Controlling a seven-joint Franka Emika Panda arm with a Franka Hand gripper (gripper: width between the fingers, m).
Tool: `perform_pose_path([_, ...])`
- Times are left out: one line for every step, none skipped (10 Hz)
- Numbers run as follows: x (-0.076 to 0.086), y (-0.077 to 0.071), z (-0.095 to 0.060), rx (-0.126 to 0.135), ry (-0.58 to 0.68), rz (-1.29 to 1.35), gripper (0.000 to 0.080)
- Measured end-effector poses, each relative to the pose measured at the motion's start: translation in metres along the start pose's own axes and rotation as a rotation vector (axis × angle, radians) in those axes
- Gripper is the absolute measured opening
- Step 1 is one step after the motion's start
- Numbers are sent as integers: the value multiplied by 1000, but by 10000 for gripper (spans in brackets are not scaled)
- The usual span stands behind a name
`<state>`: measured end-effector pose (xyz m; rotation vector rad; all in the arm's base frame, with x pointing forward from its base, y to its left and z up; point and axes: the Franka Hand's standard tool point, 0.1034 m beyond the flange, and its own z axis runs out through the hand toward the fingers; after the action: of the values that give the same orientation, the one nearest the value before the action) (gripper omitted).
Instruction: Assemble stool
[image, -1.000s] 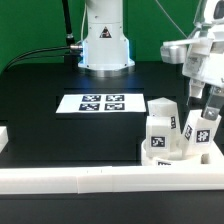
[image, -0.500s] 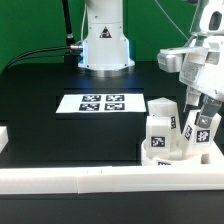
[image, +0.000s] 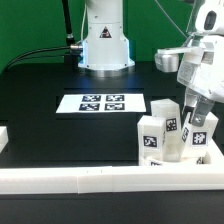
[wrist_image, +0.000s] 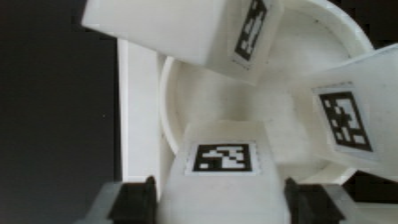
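The white stool stands in the front right corner of the exterior view, seat down and tagged leg blocks pointing up. My gripper comes down from the right and is shut on one leg block. Another leg block stands to its left, tilted. In the wrist view my gripper holds the tagged leg block between both fingers. The round seat curves around it. Two more leg blocks show there, one and another.
The marker board lies flat in the table's middle. White border rails run along the front and the right edge, hemming in the stool. The robot base stands at the back.
My gripper has closed on the leg block. The stool has turned and shifted left, and its left leg block now leans.
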<state>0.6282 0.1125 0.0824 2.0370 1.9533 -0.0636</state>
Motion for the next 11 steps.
perform_pose_path([0, 0, 0, 1, 1, 36, 339])
perform_pose_path([-1, 1, -1, 0, 1, 128, 339])
perform_pose_path([-1, 1, -1, 0, 1, 194, 339])
perform_pose_path([-1, 1, -2, -1, 2, 281, 340])
perform_pose_path([-1, 0, -3, 9, 4, 453, 340])
perform_pose_path([-2, 0, -4, 13, 4, 553, 340])
perform_pose_path([-2, -1, -4, 28, 9, 716, 340])
perform_pose_path([-7, -2, -2, 70, 5, 878, 340])
perform_pose_path([-11, -3, -1, 101, -4, 979, 340])
perform_pose_path([-12, -2, -1, 105, -9, 1044, 340])
perform_pose_path([-13, -2, -1, 115, -8, 1141, 340])
